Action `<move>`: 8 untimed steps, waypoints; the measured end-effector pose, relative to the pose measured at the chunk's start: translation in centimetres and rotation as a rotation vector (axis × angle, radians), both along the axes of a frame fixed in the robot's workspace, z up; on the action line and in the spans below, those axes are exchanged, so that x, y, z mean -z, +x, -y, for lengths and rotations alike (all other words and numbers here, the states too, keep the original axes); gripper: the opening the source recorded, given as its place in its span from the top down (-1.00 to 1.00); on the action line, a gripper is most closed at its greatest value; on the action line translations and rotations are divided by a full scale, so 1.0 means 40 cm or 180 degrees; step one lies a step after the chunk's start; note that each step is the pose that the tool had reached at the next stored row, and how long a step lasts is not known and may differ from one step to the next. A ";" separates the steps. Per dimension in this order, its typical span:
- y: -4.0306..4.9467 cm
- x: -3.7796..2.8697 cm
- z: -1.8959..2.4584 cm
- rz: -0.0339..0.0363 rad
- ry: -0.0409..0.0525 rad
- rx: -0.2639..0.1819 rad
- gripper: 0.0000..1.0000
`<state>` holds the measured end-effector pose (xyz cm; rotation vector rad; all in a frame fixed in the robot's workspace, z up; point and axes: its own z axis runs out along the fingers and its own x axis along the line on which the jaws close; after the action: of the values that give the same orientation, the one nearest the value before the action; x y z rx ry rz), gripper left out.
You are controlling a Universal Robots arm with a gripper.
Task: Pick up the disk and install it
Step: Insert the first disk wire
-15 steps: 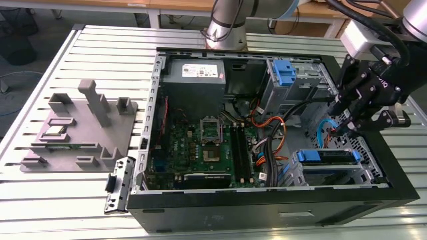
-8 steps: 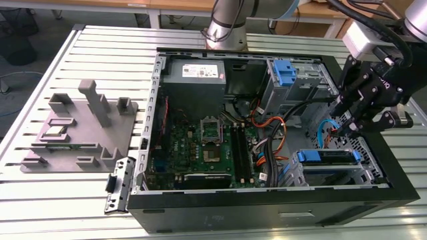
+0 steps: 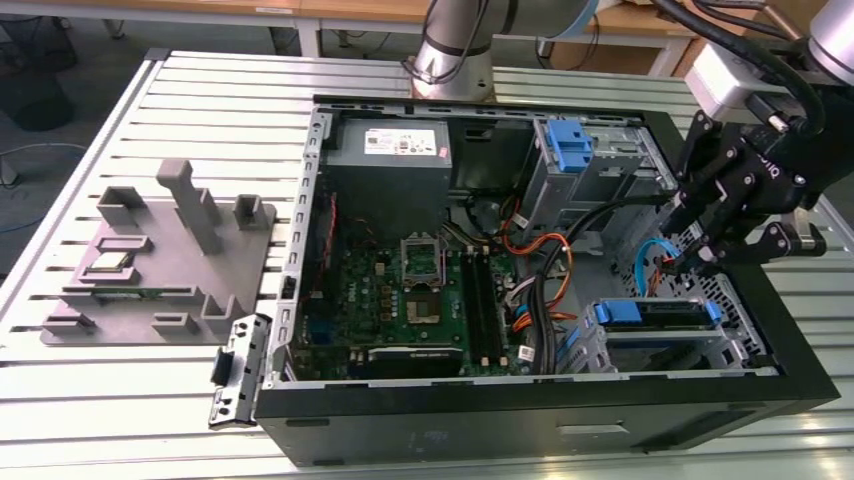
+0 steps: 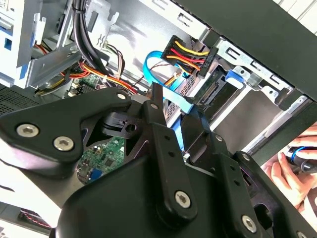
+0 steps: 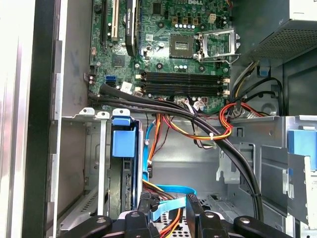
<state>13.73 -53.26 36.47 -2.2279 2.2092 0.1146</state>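
Hand (image 3: 703,262) open above bay; disk (image 3: 650,313) seated inside case (image 3: 534,430).

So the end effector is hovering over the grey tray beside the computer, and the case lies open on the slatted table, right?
Not quite. In the exterior view the end effector hangs over the open case, near the disk in its bay at that view's right; the grey tray sits outside the case at the view's left. The case does lie open on the slatted table.

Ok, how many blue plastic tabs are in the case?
3 blue tabs: one upright near the power supply, two on the disk's caddy, one at each end. Others may be hidden.
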 end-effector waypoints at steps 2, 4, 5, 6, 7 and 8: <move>0.003 0.000 0.000 -0.0002 0.0001 0.0000 0.15; 0.007 0.000 0.000 -0.0006 0.0000 0.0000 0.15; 0.008 0.000 0.000 -0.0006 0.0000 0.0000 0.15; 0.008 0.000 0.000 -0.0007 0.0000 0.0000 0.15; 0.008 0.000 0.000 -0.0007 -0.0001 0.0000 0.15; 0.008 0.000 0.000 -0.0007 -0.0001 0.0000 0.15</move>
<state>14.05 -53.28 36.45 -2.2289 2.2106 0.1166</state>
